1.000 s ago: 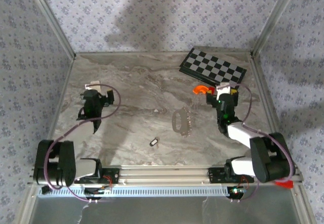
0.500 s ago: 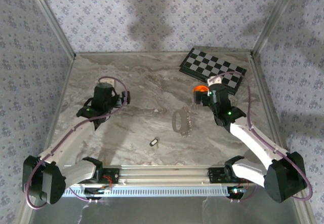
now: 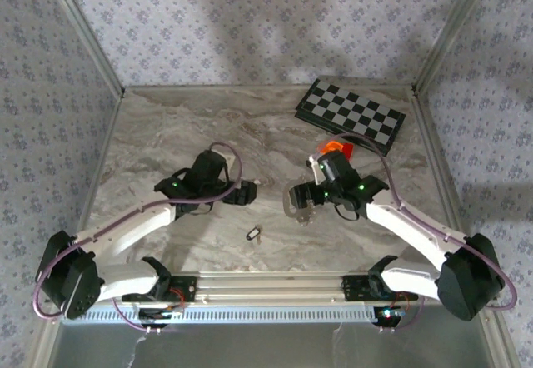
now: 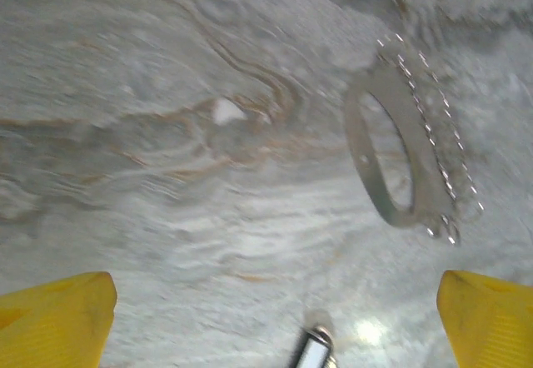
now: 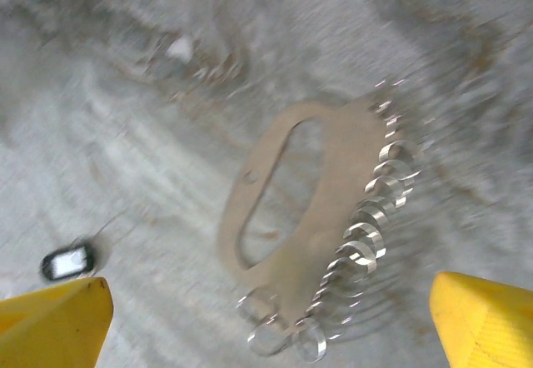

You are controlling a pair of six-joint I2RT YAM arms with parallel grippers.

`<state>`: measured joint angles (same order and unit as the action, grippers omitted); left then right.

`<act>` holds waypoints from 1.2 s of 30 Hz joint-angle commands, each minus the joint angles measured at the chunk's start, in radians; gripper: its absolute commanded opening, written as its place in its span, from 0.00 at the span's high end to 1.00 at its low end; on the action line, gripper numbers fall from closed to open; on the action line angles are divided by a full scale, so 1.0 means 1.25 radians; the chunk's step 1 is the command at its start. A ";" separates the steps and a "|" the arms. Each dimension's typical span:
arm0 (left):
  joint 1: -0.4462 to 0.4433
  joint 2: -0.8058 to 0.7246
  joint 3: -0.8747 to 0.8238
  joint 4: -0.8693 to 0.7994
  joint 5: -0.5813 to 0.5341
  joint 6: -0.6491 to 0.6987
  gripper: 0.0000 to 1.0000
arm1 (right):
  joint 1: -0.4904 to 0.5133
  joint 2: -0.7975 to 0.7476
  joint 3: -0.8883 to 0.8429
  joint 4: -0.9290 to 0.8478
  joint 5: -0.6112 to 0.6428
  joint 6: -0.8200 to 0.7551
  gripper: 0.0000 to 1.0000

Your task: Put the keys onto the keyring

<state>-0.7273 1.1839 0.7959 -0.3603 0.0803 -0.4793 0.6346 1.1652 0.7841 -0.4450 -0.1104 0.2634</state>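
Observation:
The keyring [image 3: 293, 204] is a flat metal oval plate with several small rings along one edge, lying mid-table. It appears in the right wrist view [image 5: 343, 183] and the left wrist view [image 4: 398, 215]. A small dark key with a pale face [image 3: 254, 234] lies nearer the front, also seen in the left wrist view [image 4: 313, 353] and the right wrist view [image 5: 68, 261]. My left gripper [image 3: 246, 191] hovers open just behind the key, yellow fingertips [image 4: 58, 322] wide apart. My right gripper [image 3: 303, 193] hangs open over the keyring, holding nothing.
A folded chessboard [image 3: 350, 110] lies at the back right. An orange object [image 3: 337, 147] sits just behind the right arm. Patterned walls close in the marble table [image 3: 183, 126] on three sides.
Both arms have swung inward from the table's sides. The left gripper moved right toward the key, and the right gripper moved left and forward over the keyring. Key and keyring stayed put.

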 commanded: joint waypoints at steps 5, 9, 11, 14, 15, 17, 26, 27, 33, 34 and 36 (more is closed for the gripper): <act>-0.085 -0.019 -0.052 0.003 -0.004 -0.071 0.17 | 0.018 -0.040 -0.057 -0.009 -0.134 0.059 0.01; -0.103 -0.027 -0.092 0.064 0.011 -0.105 0.27 | 0.009 -0.055 -0.105 0.023 -0.165 0.077 0.04; -0.114 -0.017 -0.098 0.082 0.011 -0.110 0.31 | 0.003 -0.062 -0.131 0.044 -0.182 0.089 0.05; -0.121 0.010 -0.096 0.090 0.009 -0.106 0.37 | -0.006 -0.081 -0.169 0.073 -0.202 0.114 0.05; -0.122 0.017 -0.095 0.094 0.010 -0.106 0.40 | -0.009 -0.089 -0.178 0.080 -0.204 0.120 0.05; -0.125 0.036 -0.089 0.098 0.011 -0.109 0.46 | -0.018 -0.108 -0.195 0.090 -0.209 0.131 0.07; -0.154 0.046 -0.083 0.086 -0.046 -0.137 0.59 | -0.018 -0.132 -0.186 0.115 -0.237 0.090 0.11; -0.152 0.038 -0.085 0.085 -0.054 -0.141 0.59 | -0.005 -0.123 -0.174 0.116 -0.232 0.079 0.12; -0.112 -0.024 -0.120 0.099 -0.062 -0.162 0.57 | 0.088 0.008 -0.094 0.111 -0.163 0.050 0.20; -0.100 -0.037 -0.130 0.105 -0.056 -0.164 0.57 | 0.107 0.030 -0.078 0.114 -0.143 0.048 0.22; -0.077 -0.065 -0.147 0.115 -0.042 -0.167 0.56 | 0.145 0.067 -0.051 0.116 -0.112 0.046 0.25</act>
<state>-0.8524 1.1469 0.6342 -0.2356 0.0254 -0.6670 0.7662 1.2022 0.6647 -0.3019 -0.3202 0.3447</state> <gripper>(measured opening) 0.437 0.758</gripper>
